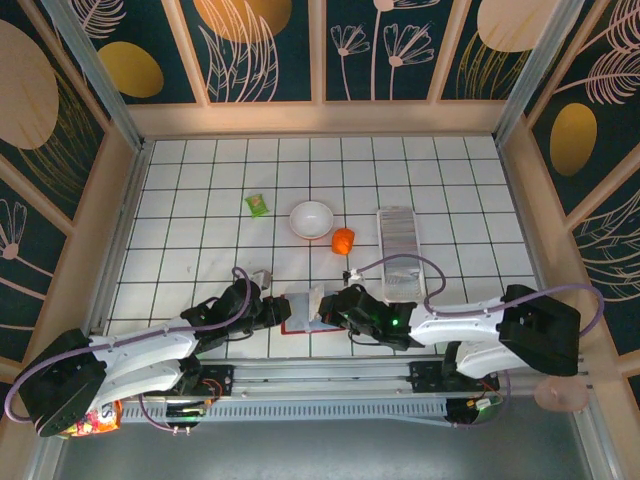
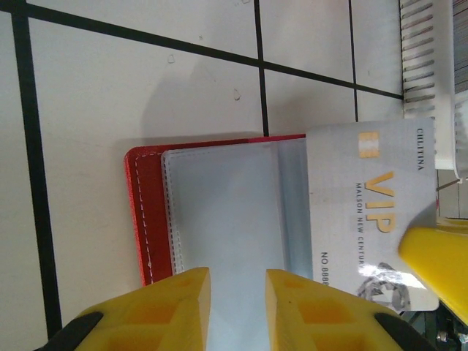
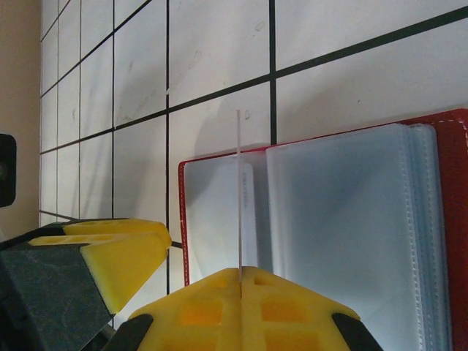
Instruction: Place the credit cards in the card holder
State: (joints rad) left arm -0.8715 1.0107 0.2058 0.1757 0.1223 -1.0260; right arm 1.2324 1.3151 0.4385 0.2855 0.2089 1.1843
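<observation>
The card holder point(image 1: 301, 311) lies open near the table's front edge, red with pale clear sleeves point(image 2: 227, 212). My left gripper point(image 2: 238, 296) is low over its sleeves, fingers apart, with nothing gripped between them. My right gripper point(image 3: 240, 281) is shut on one credit card point(image 3: 239, 205), seen edge-on and upright over the holder's left page point(image 3: 212, 219). In the left wrist view that card point(image 2: 369, 212) is silvery with gold "VIP" lettering and partly overlaps the sleeves. There is also an empty, ribbed clear tray.
A white bowl point(image 1: 312, 219), an orange lump point(image 1: 343, 240) and a green packet point(image 1: 258, 205) lie mid-table behind the holder. The clear tray point(image 1: 403, 275) stands just right of the bowl, close behind my right arm. Wooden walls ring the tiled table.
</observation>
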